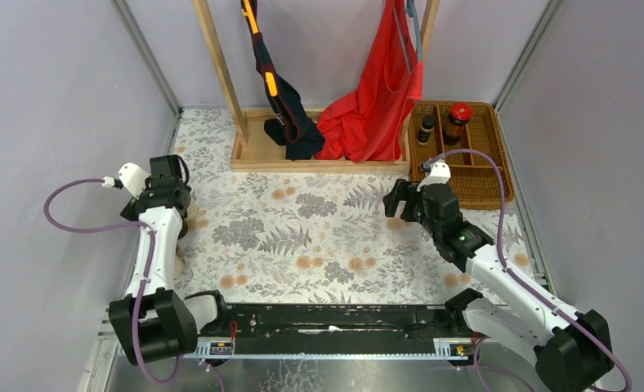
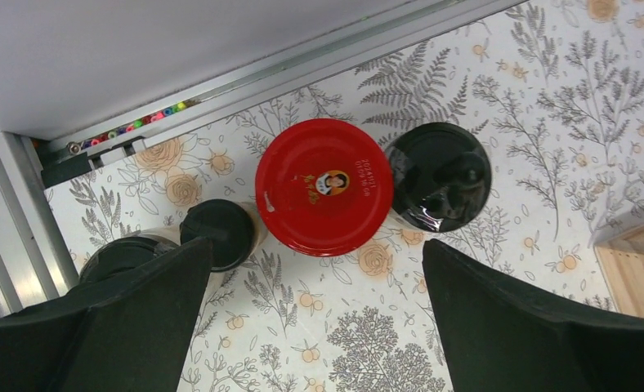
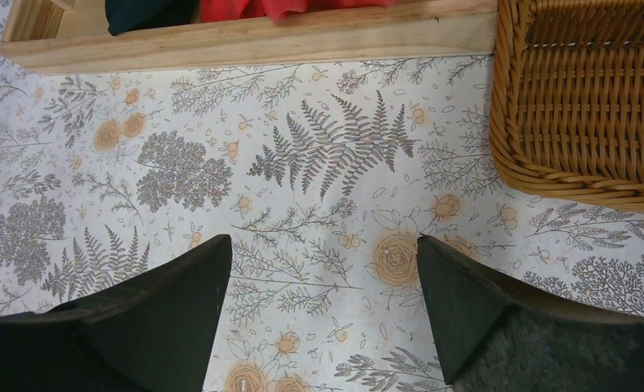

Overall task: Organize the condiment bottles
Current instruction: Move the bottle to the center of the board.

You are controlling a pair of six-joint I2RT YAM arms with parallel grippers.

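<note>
Spread wide at left gripper [image 2: 317, 278], poised over red-lidded jar [image 2: 324, 186] mid-frame, crowded by black-capped bottles [image 2: 439, 175], seemingly touching. Could clip a neighbour descending and topple it. Spread, empty at right gripper [image 3: 324, 261] beside basket [image 3: 580, 98], upper right.

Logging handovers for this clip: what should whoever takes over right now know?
Left gripper: open, empty, above four items at the cloth's left edge: a red-lidded jar and three black-capped bottles.
Right gripper: open, empty, over the cloth beside the wicker basket.
Done: second red-lidded jar and a small dark bottle stand in the basket.
Left: the four by the left edge.
</note>
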